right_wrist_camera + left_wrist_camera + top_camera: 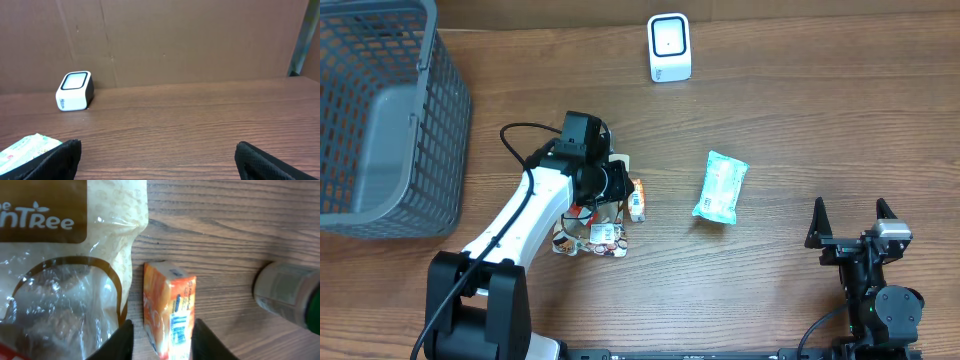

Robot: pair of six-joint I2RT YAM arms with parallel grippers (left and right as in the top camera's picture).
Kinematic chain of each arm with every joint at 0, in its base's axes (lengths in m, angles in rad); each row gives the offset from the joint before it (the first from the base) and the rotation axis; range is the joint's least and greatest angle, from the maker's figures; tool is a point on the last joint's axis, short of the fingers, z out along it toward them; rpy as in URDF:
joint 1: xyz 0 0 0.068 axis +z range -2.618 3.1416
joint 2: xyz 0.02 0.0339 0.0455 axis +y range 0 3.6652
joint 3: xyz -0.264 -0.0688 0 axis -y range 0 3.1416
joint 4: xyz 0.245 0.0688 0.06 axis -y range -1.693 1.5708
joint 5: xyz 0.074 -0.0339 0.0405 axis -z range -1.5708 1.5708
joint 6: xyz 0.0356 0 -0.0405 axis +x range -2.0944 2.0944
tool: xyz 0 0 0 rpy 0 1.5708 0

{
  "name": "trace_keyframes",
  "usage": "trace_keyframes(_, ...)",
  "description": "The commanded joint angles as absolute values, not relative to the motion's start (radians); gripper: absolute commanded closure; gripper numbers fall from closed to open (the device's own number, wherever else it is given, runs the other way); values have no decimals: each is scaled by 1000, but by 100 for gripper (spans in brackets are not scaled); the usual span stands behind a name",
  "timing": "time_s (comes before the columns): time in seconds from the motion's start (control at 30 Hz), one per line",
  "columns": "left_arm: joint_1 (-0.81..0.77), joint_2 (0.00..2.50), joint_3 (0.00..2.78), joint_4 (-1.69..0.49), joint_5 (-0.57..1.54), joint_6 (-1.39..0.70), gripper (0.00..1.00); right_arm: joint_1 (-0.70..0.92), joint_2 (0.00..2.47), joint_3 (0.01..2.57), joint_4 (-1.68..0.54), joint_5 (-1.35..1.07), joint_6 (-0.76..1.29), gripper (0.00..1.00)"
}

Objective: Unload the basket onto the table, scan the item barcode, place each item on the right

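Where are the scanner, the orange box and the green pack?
scanner (669, 40): overhead view, on its top window.
orange box (181, 315): left wrist view, on its printed side face.
green pack (721, 187): overhead view, on its middle.

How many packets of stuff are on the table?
3. A small orange box sits mid-table, a clear bag with a brown label lies beside it, and a green-and-white soft packet lies further right. The left arm may hide more.

Bright even light, soft shadows, close-up blur
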State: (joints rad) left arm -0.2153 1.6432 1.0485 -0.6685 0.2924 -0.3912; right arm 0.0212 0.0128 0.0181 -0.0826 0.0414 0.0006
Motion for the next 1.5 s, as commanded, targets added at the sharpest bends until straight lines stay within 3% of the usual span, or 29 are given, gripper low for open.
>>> trace_keyframes(0.0,-219,1625,1133,-716,281,-381,64,17,3,8,-78,50,3,0)
trace_keyframes(0.33,-354,1639,1185,-796,45,-401,34,17,3,8,-78,50,4,0)
trace_keyframes(0.8,-426,1806,1183,-762,-48,-477,33,17,3,8,-78,50,4,0)
trace_keyframes(0.9,-427,1842,1183,-747,-28,-476,43,17,3,8,-78,50,4,0)
trace_keyframes(1.03,-427,1859,1183,-747,-26,-476,78,17,3,8,-78,50,3,0)
trace_keyframes(1.1,-427,1856,1183,-746,-26,-476,83,17,3,8,-78,50,4,0)
trace_keyframes(1.13,-427,1856,1183,-747,-26,-476,80,17,3,8,-78,50,4,0)
trace_keyframes(1.3,-427,1857,1183,-748,-25,-476,44,17,3,8,-78,50,4,0)
trace_keyframes(1.47,-424,1850,1215,-775,-26,-476,39,17,3,8,-78,50,4,0)
